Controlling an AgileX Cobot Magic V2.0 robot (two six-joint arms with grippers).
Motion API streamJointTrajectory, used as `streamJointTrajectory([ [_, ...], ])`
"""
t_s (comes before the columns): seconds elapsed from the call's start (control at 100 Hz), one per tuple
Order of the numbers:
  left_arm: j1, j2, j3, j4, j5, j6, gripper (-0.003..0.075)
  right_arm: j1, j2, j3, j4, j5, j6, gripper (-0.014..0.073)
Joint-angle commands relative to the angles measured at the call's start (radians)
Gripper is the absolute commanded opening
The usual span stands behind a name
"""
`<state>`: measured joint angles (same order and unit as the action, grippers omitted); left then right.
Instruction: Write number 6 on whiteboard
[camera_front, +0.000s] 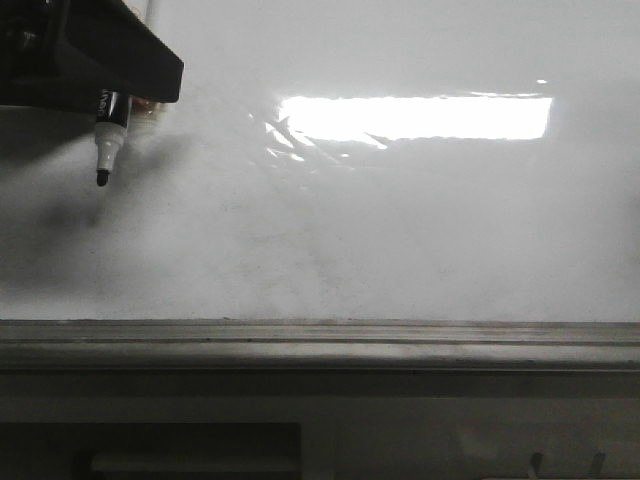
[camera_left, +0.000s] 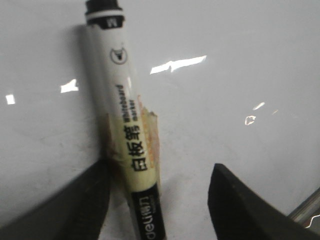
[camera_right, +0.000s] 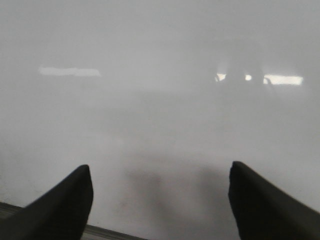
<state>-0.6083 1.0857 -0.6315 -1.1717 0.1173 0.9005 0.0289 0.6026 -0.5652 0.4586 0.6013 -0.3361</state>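
Note:
The whiteboard (camera_front: 420, 230) fills the front view, glossy white with faint grey smudges and a bright light reflection. No drawn line of the number 6 shows on it in any view. My left gripper (camera_front: 90, 50) is at the top left, close to the board. A whiteboard marker (camera_front: 108, 130) sticks out of it with its dark tip pointing down. In the left wrist view the marker (camera_left: 127, 115) lies along one finger with yellowish tape around it. The other finger (camera_left: 235, 200) stands well apart from it. My right gripper (camera_right: 160, 166) is open and empty, facing the board (camera_right: 160, 100).
A grey metal ledge (camera_front: 320, 340) runs along the board's lower edge, and also shows in the right wrist view (camera_right: 100, 232). A dark shadow of the left arm falls on the board below the marker tip.

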Motion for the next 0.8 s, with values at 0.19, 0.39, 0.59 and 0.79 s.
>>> streamJointTrajectory([
  [0.19,-0.008,0.022,-0.034,0.008,-0.065,0.001,0.0101,-0.002,0.007,-0.037,0.016,-0.053,-0.011,0.0508],
  [0.39,-0.008,0.019,-0.034,0.050,-0.061,0.003,-0.0020,-0.002,0.007,-0.037,0.016,-0.053,-0.011,0.0508],
  [0.59,-0.008,-0.056,-0.042,0.188,0.018,0.005,-0.0020,-0.002,0.011,-0.037,0.044,-0.035,-0.042,0.0507],
  [0.79,-0.029,-0.114,-0.094,0.352,0.237,0.005,-0.0020,-0.002,0.129,-0.107,0.461,0.149,-0.411,0.0508],
])
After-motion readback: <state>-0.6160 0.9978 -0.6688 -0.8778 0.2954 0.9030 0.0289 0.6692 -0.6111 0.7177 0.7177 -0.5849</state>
